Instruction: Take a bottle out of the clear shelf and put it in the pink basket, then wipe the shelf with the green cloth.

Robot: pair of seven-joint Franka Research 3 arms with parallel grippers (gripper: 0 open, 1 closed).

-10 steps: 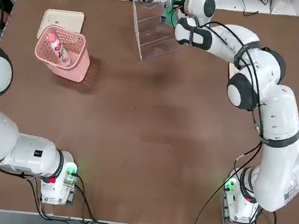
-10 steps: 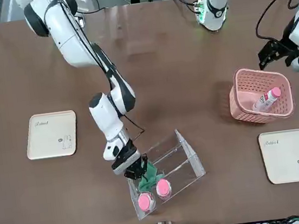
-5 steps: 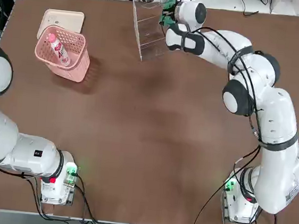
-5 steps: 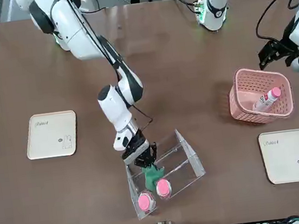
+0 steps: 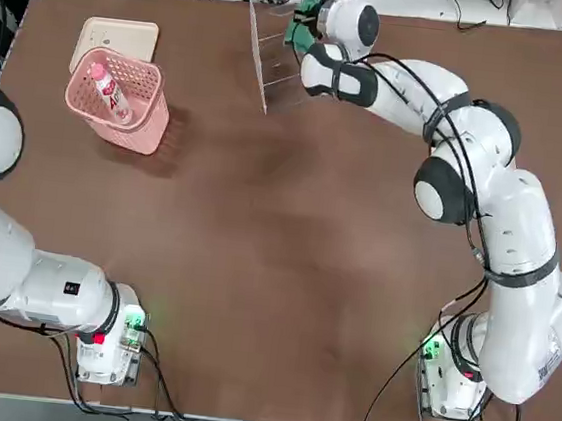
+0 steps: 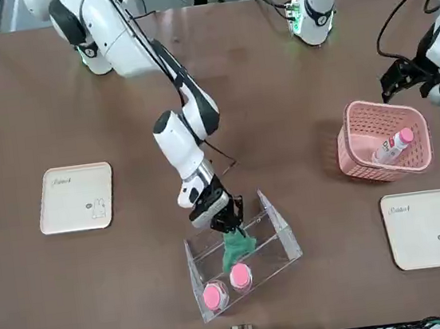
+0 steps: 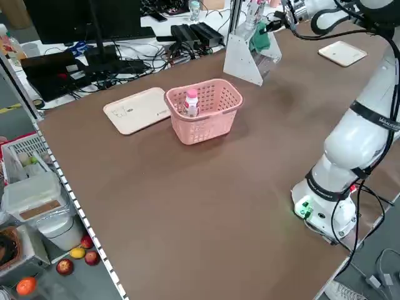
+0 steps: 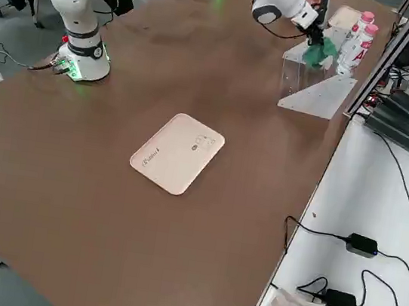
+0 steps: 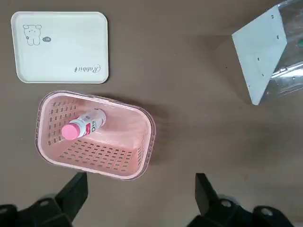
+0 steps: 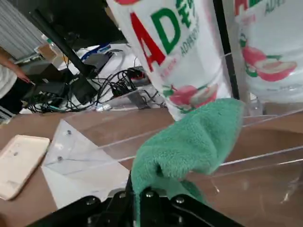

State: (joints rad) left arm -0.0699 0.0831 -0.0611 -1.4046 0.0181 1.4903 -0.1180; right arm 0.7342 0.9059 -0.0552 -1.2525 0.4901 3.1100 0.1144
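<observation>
Nearest the robot's bases, at about eight o'clock on the table (image 5: 285, 271) in the overhead view, the left arm sits folded and idle. Its left pincer (image 9: 139, 201) hangs released, fingers spread wide, above the basket (image 5: 121, 103) without touching it.

Farther out, at ten o'clock, the basket stands upright with a cream tray (image 5: 118, 35) just behind it. A bottle (image 5: 110, 92) lies tilted inside the basket, pink cap up toward the rim. Judging by this, the first half of the task looks done: one bottle is out of the shelf and in the basket.

Farthest out, at twelve o'clock against the table's far edge, stands the shelf (image 6: 250, 245). The right arm stretches across to it, and the right pincer (image 6: 228, 219) is clenched on the cloth (image 6: 236, 247), which hangs in a bunch from the fingertips into the shelf's open middle. The right wrist view shows the cloth folded over the fingers, close against a clear tier, though I cannot tell whether it actually presses on the acrylic. Two more bottles (image 6: 227, 285) stand side by side at the shelf's far end, just beyond the cloth.

So the wiping appears to be in hand, not finished. What seems left is drawing the cloth along the tiers, then letting it go. A second tray (image 8: 178, 153) lies well apart on the right side, unused.
</observation>
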